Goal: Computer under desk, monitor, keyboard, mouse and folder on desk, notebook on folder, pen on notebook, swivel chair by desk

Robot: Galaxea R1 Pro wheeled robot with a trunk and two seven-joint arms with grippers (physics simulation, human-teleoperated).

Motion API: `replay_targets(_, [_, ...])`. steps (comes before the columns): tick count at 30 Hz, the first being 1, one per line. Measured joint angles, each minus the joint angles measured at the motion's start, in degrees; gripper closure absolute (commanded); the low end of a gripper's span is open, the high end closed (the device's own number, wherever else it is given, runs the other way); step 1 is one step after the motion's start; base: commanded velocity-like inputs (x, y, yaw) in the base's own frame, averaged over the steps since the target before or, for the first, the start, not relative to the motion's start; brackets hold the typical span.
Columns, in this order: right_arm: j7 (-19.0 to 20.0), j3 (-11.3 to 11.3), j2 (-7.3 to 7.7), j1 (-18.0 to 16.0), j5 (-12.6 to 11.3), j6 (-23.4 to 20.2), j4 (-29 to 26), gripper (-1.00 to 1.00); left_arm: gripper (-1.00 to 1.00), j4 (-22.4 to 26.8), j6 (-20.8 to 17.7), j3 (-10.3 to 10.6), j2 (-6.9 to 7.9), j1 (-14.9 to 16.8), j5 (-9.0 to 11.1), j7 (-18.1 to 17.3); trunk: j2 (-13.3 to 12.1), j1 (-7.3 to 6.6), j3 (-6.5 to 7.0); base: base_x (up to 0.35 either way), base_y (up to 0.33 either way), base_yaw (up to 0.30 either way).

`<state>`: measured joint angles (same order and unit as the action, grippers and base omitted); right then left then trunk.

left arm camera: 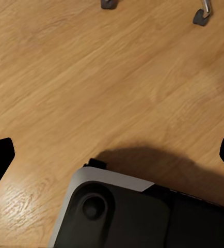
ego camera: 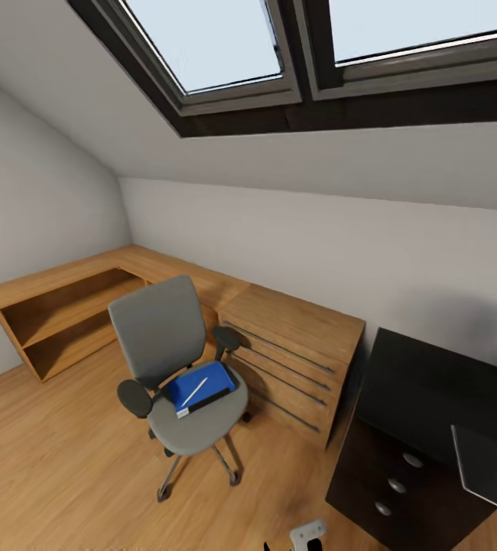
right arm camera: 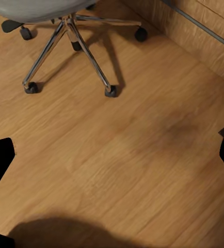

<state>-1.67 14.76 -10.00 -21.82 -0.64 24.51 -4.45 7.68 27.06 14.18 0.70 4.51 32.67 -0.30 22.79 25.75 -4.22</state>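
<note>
While both sets of jaws hang over bare wood floor [right arm camera: 143,155], we see each spread wide and holding nothing: the left gripper [left arm camera: 112,155] shows a dark fingertip at either edge of its wrist view above the robot's grey base [left arm camera: 122,212], and the right gripper [right arm camera: 112,155] likewise, near the swivel chair [ego camera: 173,360] castors. On the chair's grey seat lies the blue folder [ego camera: 214,380] with a white pen [ego camera: 195,391] across it. Oak drawers [ego camera: 294,360] stand just behind the chair, a black tabletop [ego camera: 432,383] to the right. We read no labels or writing.
</note>
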Motion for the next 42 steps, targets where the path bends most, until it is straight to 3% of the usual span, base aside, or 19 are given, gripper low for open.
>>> replay_targets(12, [0.0,0.0,0.0,-0.01,0.0,0.0,0.0,-1.0,-1.0,0.0,0.0,-0.03,0.06,0.0,0.0,0.0,0.0,0.0,-0.71,0.007,0.0,0.211])
replay_targets(21, [0.0,0.01,0.01,0.0,0.0,0.0,-0.02,-1.0,-1.0,-0.02,0.01,-0.04,0.04,0.01,0.0,0.02,0.0,0.0,-0.86,0.0,0.015,0.028])
replay_targets(42, [0.0,0.06,0.01,0.04,0.0,-0.02,-0.03,-1.0,-1.0,-0.02,0.03,-0.08,0.04,0.01,0.02,0.06,0.01,-0.01,-0.87,0.065,0.266,0.0])
